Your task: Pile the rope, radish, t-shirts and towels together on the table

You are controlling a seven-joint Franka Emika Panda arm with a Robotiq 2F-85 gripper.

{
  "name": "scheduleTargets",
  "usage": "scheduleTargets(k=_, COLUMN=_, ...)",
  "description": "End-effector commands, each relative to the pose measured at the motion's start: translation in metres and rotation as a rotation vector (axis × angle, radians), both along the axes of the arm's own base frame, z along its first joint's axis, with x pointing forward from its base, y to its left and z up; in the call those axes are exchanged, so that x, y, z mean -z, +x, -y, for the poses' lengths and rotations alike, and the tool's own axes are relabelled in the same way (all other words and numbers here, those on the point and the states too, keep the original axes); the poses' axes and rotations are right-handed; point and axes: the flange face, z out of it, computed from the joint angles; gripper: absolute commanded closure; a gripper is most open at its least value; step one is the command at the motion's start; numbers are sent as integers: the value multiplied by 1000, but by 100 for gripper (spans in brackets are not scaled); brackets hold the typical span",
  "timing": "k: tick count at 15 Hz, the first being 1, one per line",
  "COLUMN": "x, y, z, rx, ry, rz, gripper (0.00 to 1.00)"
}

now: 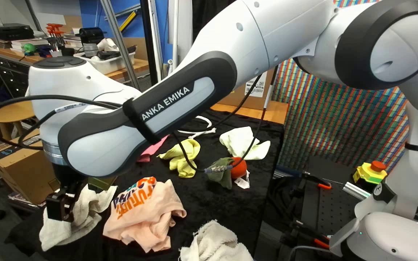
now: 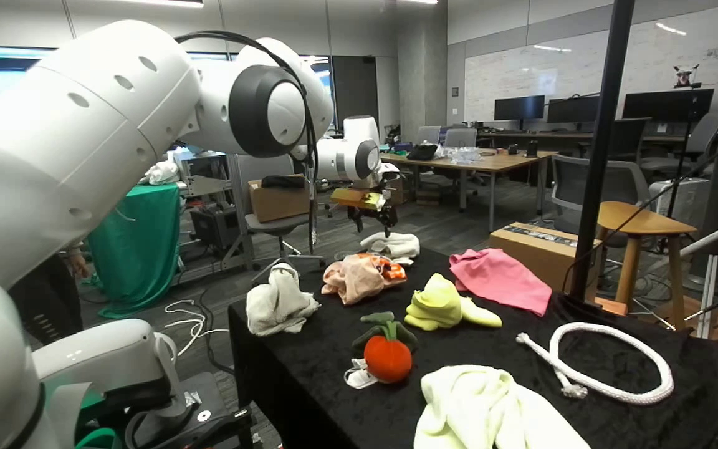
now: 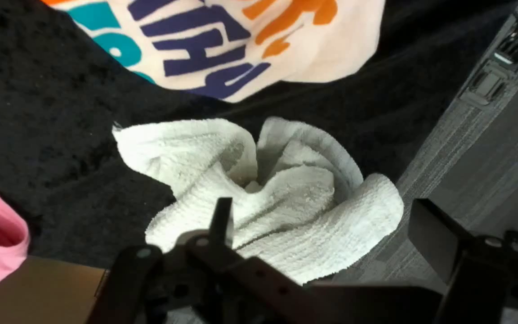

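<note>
Some bare table (image 3: pixel 74 189) is seen, its edge close by the white towel (image 3: pixel 277 202), overhung by the gripper (image 3: pixel 326 222), jaws spread wide!

Rough terry towel (image 3: pixel 286 200), braided rope (image 2: pixel 636 397), velvety cloth-covered table (image 2: pixel 477 349)

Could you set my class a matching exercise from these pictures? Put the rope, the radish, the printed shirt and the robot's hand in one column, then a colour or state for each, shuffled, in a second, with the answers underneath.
Column one
1. rope
2. radish
3. printed shirt
4. hand

Column two
A. crumpled, lettered in orange and dark blue
B. white, curled in a loop
C. open above a white towel
D. red and round, green on top

Right pairs: 1-B, 2-D, 3-A, 4-C
</note>
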Motion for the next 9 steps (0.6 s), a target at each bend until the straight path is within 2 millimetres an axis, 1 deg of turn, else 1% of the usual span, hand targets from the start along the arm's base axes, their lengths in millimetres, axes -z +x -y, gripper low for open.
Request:
scheduleTargets(k=1, x=7, y=8, z=-10, rx=8, ry=48, rz=48, gripper=0)
scheduleTargets(k=7, x=39, y=8, z=-26, rx=37, ry=40, rz=74, gripper=0)
scheduleTargets(k=9, x=42, y=8, z=-31, rx=58, ry=44, rz=83, gripper=0)
